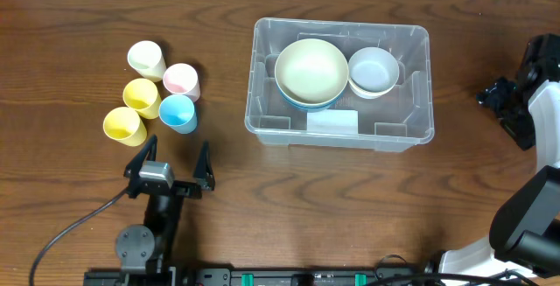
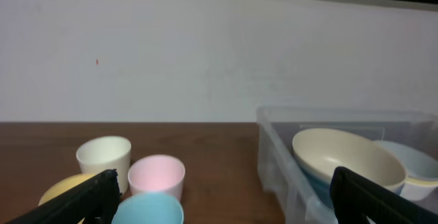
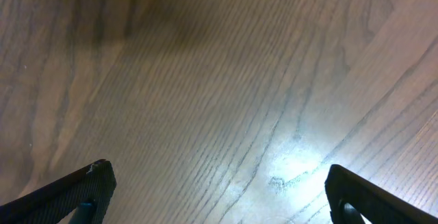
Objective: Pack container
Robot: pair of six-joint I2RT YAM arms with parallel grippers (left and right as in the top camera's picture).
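Note:
The clear plastic container (image 1: pixel 341 25) stands right of centre on the wooden table. Inside it a cream bowl (image 1: pixel 311 69) sits on a blue bowl, with a white bowl (image 1: pixel 374 69) beside it. Several cups stand at the left: cream (image 1: pixel 146 59), pink (image 1: pixel 181 80), blue (image 1: pixel 178 112) and two yellow (image 1: pixel 140 97). My left gripper (image 1: pixel 171 165) is open and empty just in front of the cups. Its wrist view shows the blue cup (image 2: pixel 147 210), the pink cup (image 2: pixel 157 175) and the container wall (image 2: pixel 275 155). My right gripper (image 1: pixel 494 95) is open and empty right of the container, over bare wood (image 3: pixel 219 183).
A white label (image 1: pixel 332 121) lies at the container's front. A black cable (image 1: pixel 74 229) runs from the left arm's base across the front left. The right arm's body (image 1: pixel 542 111) stands at the table's right edge.

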